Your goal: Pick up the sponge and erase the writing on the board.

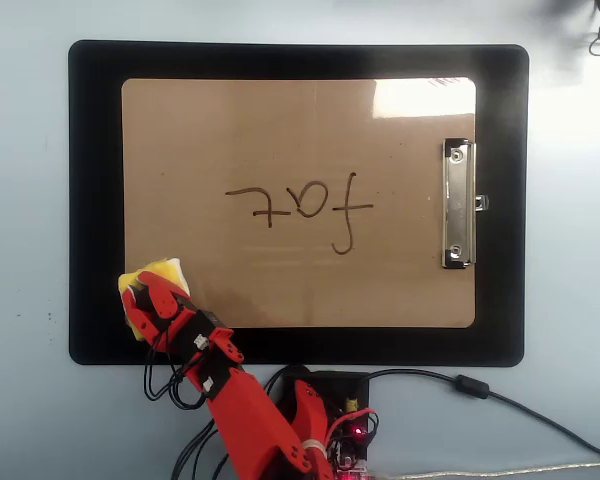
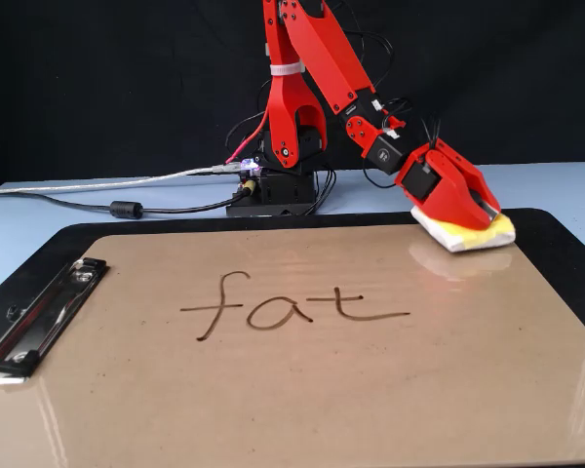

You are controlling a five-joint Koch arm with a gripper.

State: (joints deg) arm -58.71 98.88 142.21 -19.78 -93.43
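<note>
The yellow sponge (image 1: 163, 269) sits at the board's lower-left corner in the overhead view and at the far right in the fixed view (image 2: 480, 235), tilted, with its white edge showing. My red gripper (image 1: 150, 297) covers most of it, and its jaws are shut on the sponge (image 2: 466, 209). The tan board (image 1: 300, 130) lies on a black mat, with the writing (image 1: 300, 207), brown letters reading "fat" (image 2: 294, 306), in its middle, well away from the gripper.
A silver clip (image 1: 458, 205) holds the board's right short side in the overhead view and the left side in the fixed view (image 2: 37, 317). The black mat (image 1: 95, 200) rims the board. The arm's base (image 2: 278, 185) and cables (image 2: 127, 208) lie behind the mat.
</note>
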